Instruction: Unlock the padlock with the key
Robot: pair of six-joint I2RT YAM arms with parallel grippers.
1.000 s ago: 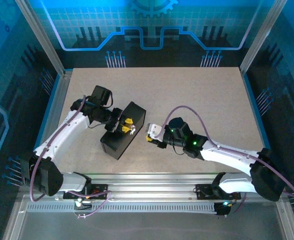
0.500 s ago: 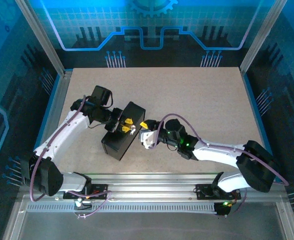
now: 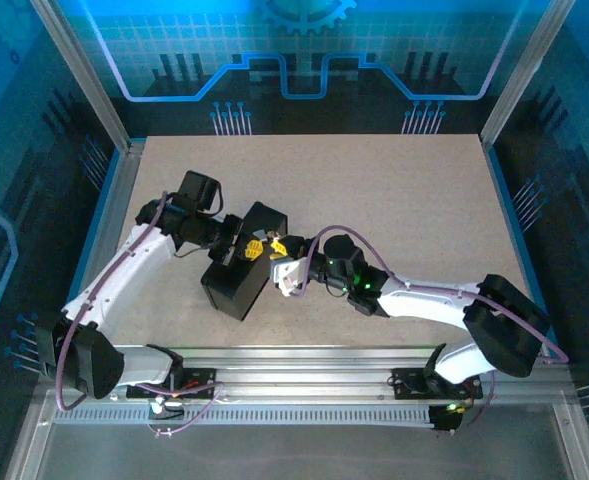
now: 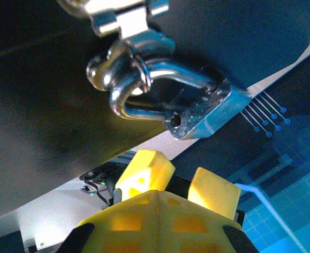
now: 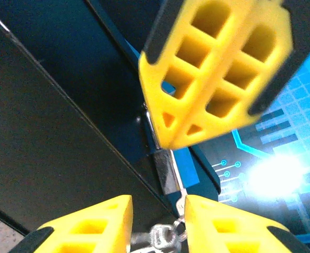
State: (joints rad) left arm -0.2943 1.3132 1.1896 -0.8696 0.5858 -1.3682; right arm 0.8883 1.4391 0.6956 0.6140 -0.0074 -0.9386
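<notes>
The right gripper (image 5: 157, 213) is part open around the key (image 5: 164, 233) beside the padlock (image 4: 205, 113) on the right face of the box (image 3: 229, 290); the left gripper (image 4: 177, 176) is closed on nothing. Unsteadied, the padlock could swing and deflect the key.

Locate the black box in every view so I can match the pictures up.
Top external: black box lies left of centre, between the two arms.
Left wrist: its dark side spans the upper left.
Right wrist: its dark face covers the left half.
Shared landmark: the left gripper's yellow fingers, at the box: bottom centre in left wrist, upper right in right wrist.
</notes>
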